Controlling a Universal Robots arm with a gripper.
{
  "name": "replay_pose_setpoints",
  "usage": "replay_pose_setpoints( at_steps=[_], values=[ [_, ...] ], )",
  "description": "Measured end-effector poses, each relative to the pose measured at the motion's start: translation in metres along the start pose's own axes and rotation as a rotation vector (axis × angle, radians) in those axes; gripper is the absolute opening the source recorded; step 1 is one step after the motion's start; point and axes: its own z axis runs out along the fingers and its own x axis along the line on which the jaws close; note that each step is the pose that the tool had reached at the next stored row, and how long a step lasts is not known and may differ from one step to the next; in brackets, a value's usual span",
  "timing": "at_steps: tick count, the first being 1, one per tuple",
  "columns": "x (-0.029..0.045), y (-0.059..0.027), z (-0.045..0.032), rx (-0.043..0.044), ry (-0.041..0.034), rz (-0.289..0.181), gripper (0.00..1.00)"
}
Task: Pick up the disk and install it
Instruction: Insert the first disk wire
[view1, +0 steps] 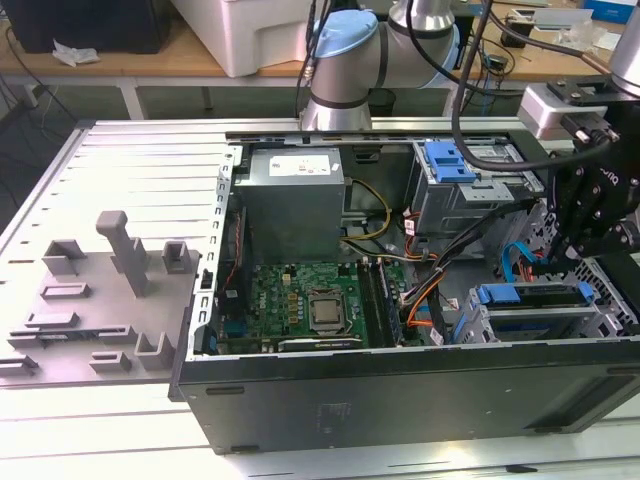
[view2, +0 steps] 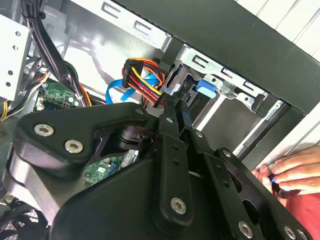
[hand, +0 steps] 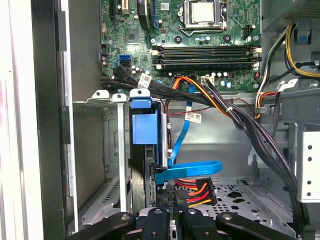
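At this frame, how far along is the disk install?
The disk in its blue carrier already stands on edge in the drive cage. The end effector sits right at its near edge, by the power and data plugs; it is nearly closed, but whether it grips anything is unclear. Whether the disk is fully seated cannot be told.

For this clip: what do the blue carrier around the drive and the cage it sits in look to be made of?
The bright blue carrier rail looks like moulded plastic: uniform colour, soft sheen, rounded edges. The grey drive cage looks like bare stamped sheet metal: dull silver, thin folded edges, punched slots.
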Motion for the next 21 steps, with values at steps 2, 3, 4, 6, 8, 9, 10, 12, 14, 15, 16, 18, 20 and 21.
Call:
replay_pose_setpoints(
  at_steps=[2,3,4,6,8,9,10,12,14,15,16,18,20,21],
  values=[
    [0.0016,-0.0001,0.0001,0.0000,-0.0027,0.000,0.17],
    [0.0027,-0.0001,0.0001,-0.0001,-0.0034,0.000,0.17],
    [0.0042,-0.0001,0.0003,-0.0002,-0.0058,0.003,0.17],
    [0.0125,-0.0004,0.0008,-0.0017,-0.0341,0.016,0.17],
    [0.0132,-0.0004,0.0009,-0.0018,-0.0361,0.018,0.17],
    [0.0132,-0.0004,0.0009,-0.0017,-0.0362,0.018,0.17],
    [0.0133,-0.0004,0.0009,-0.0018,-0.0361,0.018,0.17],
    [0.0142,-0.0005,0.0009,-0.0018,-0.0362,0.018,0.17],
    [0.0179,-0.0006,0.0012,-0.0018,-0.0361,0.018,0.17],
    [0.0188,-0.0006,0.0016,-0.0017,-0.0361,0.018,0.17],
    [0.0189,-0.0003,0.0021,-0.0018,-0.0360,0.018,0.17],
    [0.0189,-0.0002,0.0024,-0.0017,-0.0360,0.018,0.17],
    [0.0188,-0.0002,0.0024,-0.0017,-0.0361,0.018,0.17],
    [0.0188,-0.0002,0.0024,-0.0018,-0.0361,0.018,0.17]
  ],
)
